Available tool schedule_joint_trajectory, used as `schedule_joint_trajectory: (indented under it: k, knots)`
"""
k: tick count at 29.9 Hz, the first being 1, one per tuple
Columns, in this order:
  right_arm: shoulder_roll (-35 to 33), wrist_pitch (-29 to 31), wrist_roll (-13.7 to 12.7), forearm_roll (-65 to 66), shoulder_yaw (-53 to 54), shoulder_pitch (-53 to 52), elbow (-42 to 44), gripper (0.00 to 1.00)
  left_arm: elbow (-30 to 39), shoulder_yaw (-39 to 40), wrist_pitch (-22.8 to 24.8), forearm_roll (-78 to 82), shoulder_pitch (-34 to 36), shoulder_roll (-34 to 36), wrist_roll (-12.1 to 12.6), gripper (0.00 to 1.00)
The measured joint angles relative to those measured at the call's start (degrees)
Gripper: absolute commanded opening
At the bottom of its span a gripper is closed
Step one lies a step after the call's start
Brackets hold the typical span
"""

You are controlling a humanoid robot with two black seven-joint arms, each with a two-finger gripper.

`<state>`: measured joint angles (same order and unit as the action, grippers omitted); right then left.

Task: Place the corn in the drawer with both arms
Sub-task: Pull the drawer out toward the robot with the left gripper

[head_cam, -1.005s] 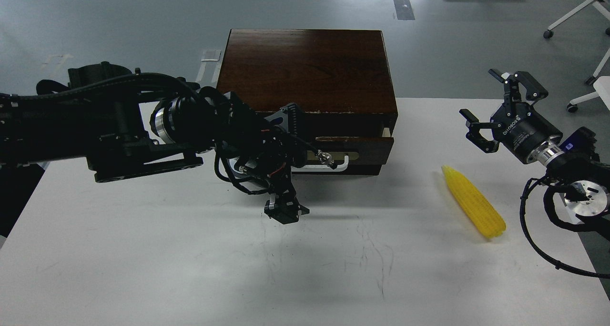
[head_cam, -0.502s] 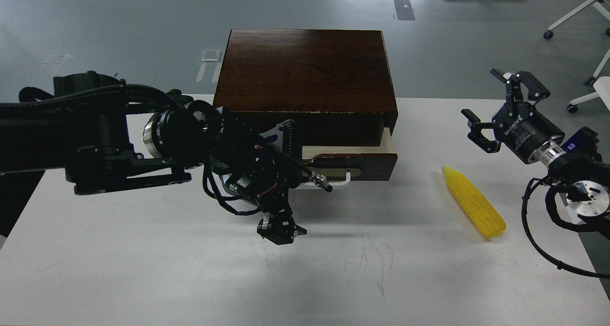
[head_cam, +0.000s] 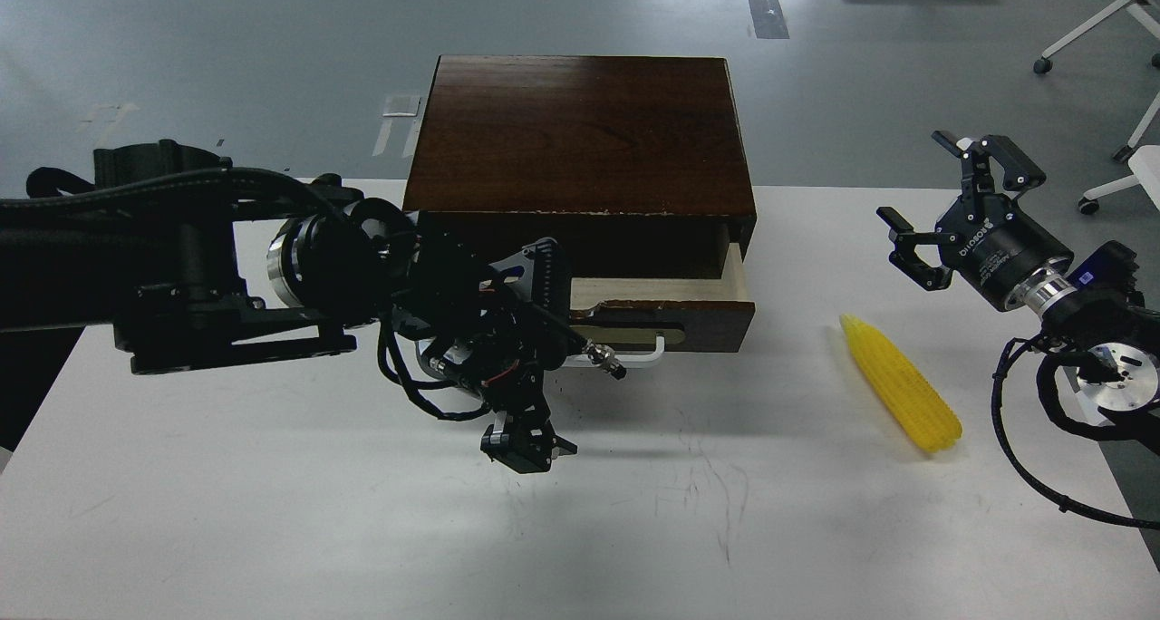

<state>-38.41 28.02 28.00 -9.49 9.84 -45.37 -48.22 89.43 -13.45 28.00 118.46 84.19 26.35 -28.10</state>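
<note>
The dark brown wooden box [head_cam: 580,130] stands at the back middle of the white table [head_cam: 272,511]. Its drawer [head_cam: 707,316] is pulled partly out and shows a strip of pale wood inside. My left gripper [head_cam: 544,357] is at the left part of the white bar handle [head_cam: 645,359] and is open; its dark body hides any contact. The yellow corn [head_cam: 900,395] lies on the table right of the box, tip pointing away. My right gripper [head_cam: 924,194] is open and empty, raised above and beyond the corn.
Cables hang from my left wrist [head_cam: 435,393] just in front of the drawer. My right arm's cable loops [head_cam: 1024,457] lie at the table's right edge. Chair legs [head_cam: 1097,22] stand on the floor at the back right.
My left gripper has drawn back toward me and the drawer has slid out with it, from nearly shut to partly open. The right gripper and the corn have stayed put.
</note>
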Motion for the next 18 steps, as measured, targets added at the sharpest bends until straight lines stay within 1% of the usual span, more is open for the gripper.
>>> schedule_joint_trajectory:
  k: [10,18]
  knots:
    - [0.00,-0.02,0.00,0.00,0.00,-0.06,-0.03,1.00,-0.28,-2.66,-0.02,3.98,3.25,-0.47,0.06,0.98]
    - [0.00,-0.02,0.00,0.00,0.04,0.01,-0.03,1.00,-0.30,-3.92,-0.03,6.51,3.95,-1.48,0.11,0.98]
